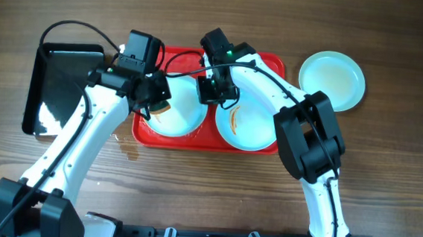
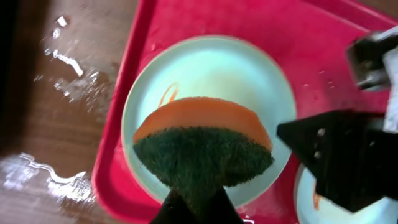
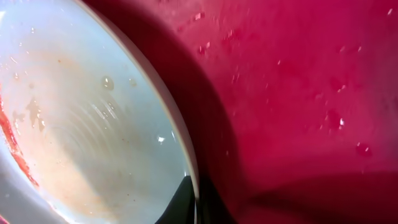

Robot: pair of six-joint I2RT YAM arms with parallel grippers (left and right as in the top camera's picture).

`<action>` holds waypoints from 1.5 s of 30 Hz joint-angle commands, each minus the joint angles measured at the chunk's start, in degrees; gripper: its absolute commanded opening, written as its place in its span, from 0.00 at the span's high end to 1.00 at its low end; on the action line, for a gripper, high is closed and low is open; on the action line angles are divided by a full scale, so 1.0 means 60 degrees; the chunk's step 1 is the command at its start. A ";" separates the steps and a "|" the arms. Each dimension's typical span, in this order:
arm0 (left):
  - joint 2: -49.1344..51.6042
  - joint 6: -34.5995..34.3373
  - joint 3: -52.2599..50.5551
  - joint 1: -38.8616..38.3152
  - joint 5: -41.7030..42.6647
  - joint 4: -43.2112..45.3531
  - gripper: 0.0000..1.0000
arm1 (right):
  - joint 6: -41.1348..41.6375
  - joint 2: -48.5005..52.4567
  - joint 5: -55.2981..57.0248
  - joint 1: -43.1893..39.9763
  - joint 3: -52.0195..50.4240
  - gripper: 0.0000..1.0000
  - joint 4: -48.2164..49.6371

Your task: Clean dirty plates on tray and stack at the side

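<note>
1. Currently grips the sponge [image 2: 202,149] in the left gripper [image 2: 196,202], jaws clamped on it, green scouring face up over the plate under the sponge [image 2: 211,68] on the tray's [image 1: 271,63] left half, evidently to scrub off the orange smear.
2. Pinches that plate's rim, by the look of it, with the right gripper [image 3: 193,205], jaws together on it, probably to stop it sliding.
3. Has a neighbouring plate [image 1: 252,129], smeared, on the tray's right half.
4. Has a third plate [image 1: 332,81] on the desk [image 1: 386,183] just beyond the tray's right end, likely the stacking spot.
5. Finds no brand, label or legible writing anywhere.
</note>
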 commanded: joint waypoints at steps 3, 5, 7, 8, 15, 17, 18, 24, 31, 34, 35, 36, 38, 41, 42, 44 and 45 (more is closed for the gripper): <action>0.0157 0.0390 -0.0874 0.0058 0.0382 0.0707 0.96 | -0.0124 0.0277 0.0335 0.0087 -0.0189 0.96 -0.0237; 0.0277 0.0393 -0.1158 0.0058 0.0681 0.1075 0.96 | -0.0120 0.0277 0.0328 0.0087 -0.0189 0.96 -0.0237; 0.0423 0.0397 -0.1475 0.0055 0.1330 0.1679 0.96 | -0.0124 0.0277 0.0324 0.0087 -0.0189 0.95 -0.0240; 0.0506 0.0393 -0.1574 0.0055 0.1515 0.1927 0.96 | -0.0127 0.0277 0.0328 0.0087 -0.0189 0.96 -0.0240; 0.1351 -0.0408 -0.2047 0.0047 0.1650 0.2758 0.96 | -0.0124 0.0277 0.0335 0.0091 -0.0189 0.96 -0.0233; 0.1665 -0.0437 -0.2062 0.0047 0.1650 0.2852 0.96 | -0.0124 0.0277 0.0335 0.0091 -0.0189 0.96 -0.0208; 0.1770 -0.0433 -0.2062 0.0047 0.1650 0.2907 0.96 | -0.0120 0.0277 0.0335 0.0091 -0.0189 0.96 -0.0197; 0.2455 -0.0433 -0.2062 0.0047 0.1617 0.3508 0.96 | -0.0124 0.0277 0.0335 0.0091 -0.0189 0.96 -0.0208; 0.2732 -0.0357 -0.2062 0.0051 -0.0339 0.3308 0.96 | -0.0127 0.0277 0.0335 0.0091 -0.0189 0.96 -0.0208; 0.2750 -0.0324 -0.2062 0.0062 -0.1588 0.3056 0.96 | -0.0127 0.0277 0.0335 0.0091 -0.0189 0.96 -0.0208; 0.2750 -0.0324 -0.2062 0.0058 -0.1953 0.2973 0.96 | -0.0127 0.0277 0.0335 0.0091 -0.0189 0.96 -0.0204; 0.2750 -0.0324 -0.2062 0.0058 -0.2299 0.2889 0.96 | -0.0127 0.0277 0.0335 0.0091 -0.0189 0.96 -0.0204; 0.2750 -0.0324 -0.2062 0.0058 -0.2976 0.2736 0.96 | -0.0131 0.0277 0.0335 0.0091 -0.0189 0.96 -0.0204; 0.2743 -0.0324 -0.2058 0.0058 -0.3217 0.2754 0.96 | -0.0131 0.0277 0.0335 0.0091 -0.0189 0.96 -0.0208; 0.2736 -0.0313 -0.2051 0.0058 -0.3220 0.2787 0.96 | -0.0131 0.0277 0.0335 0.0091 -0.0189 0.96 -0.0204; 0.2623 -0.0295 -0.1953 0.0055 -0.3198 0.2772 0.96 | -0.0131 0.0277 0.0335 0.0091 -0.0189 0.96 -0.0208; 0.2477 -0.0299 -0.1810 0.0022 -0.3126 0.2626 0.96 | -0.0124 0.0277 0.0335 0.0091 -0.0189 0.96 -0.0208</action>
